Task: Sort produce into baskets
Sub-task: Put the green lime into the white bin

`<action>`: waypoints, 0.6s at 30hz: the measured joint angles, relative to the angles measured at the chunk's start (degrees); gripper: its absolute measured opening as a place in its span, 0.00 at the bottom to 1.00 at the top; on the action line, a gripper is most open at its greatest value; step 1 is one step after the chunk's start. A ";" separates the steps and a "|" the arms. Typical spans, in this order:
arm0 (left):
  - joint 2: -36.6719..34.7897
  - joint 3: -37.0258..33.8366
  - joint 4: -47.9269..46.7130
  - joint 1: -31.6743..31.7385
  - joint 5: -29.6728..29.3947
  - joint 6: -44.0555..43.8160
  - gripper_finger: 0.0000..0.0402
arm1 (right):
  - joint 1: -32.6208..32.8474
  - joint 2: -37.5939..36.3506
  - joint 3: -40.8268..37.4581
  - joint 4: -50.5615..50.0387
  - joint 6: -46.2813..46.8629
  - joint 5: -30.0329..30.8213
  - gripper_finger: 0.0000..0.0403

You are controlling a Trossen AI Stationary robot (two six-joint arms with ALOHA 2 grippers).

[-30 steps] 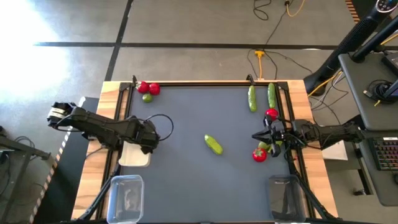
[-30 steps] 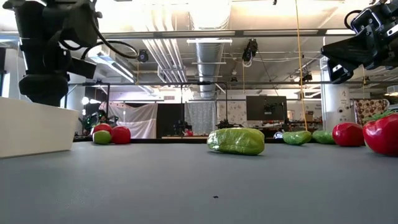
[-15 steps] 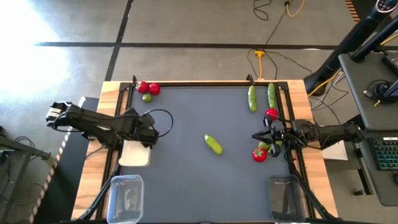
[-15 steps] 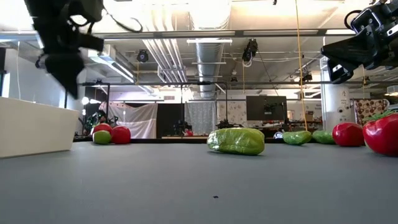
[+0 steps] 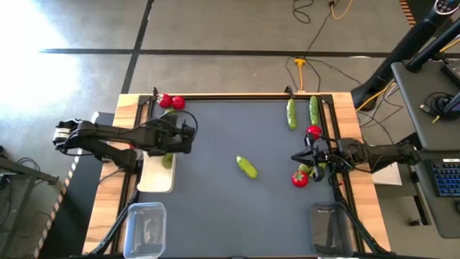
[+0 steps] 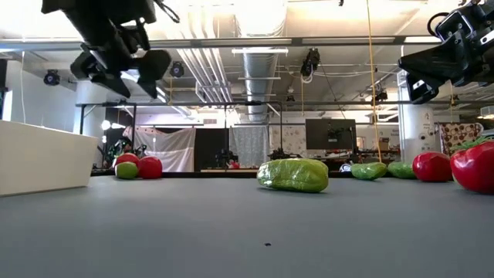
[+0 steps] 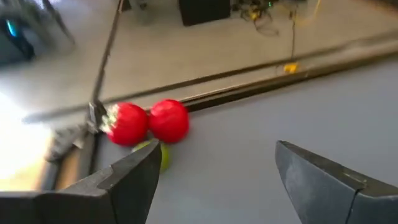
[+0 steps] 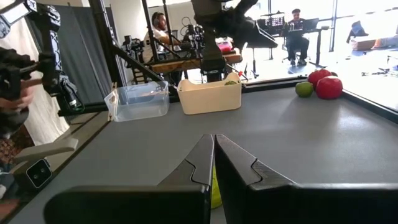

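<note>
My left gripper (image 5: 191, 137) (image 6: 123, 68) (image 7: 217, 180) is open and empty, raised above the mat beside the white tray (image 5: 152, 180). It faces two red pieces (image 7: 149, 121) and a lime (image 7: 160, 155) at the far left corner. A light-green piece (image 5: 167, 160) lies in the tray. My right gripper (image 5: 305, 160) (image 8: 214, 155) is shut and empty, raised (image 6: 432, 66) over a lime (image 5: 303, 170) and beside a red piece (image 5: 300, 179). A cucumber (image 5: 246, 167) lies mid-mat. Two cucumbers (image 5: 291, 115) (image 5: 315, 109) and another red piece (image 5: 313, 132) lie at the far right.
Two clear tubs (image 5: 146, 229) (image 5: 330, 229) stand at the near edge, left and right. The mat's middle around the lone cucumber is bare. People and desks show in the room beyond the table's left side in the right wrist view.
My left gripper has risen from over the white tray and gone toward the far edge, tipping from pointing down to slanting toward the far left corner. A light-green piece now shows in the tray where the gripper stood.
</note>
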 joint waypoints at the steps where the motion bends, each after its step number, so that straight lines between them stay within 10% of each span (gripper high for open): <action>1: 0.27 -0.03 0.62 0.08 -0.11 -3.00 0.74 | 0.02 0.00 0.00 -0.01 0.00 0.00 0.02; 18: 7.00 1.06 -1.66 1.23 -5.46 -14.21 0.74 | 0.00 0.00 -0.02 -0.02 0.00 0.00 0.02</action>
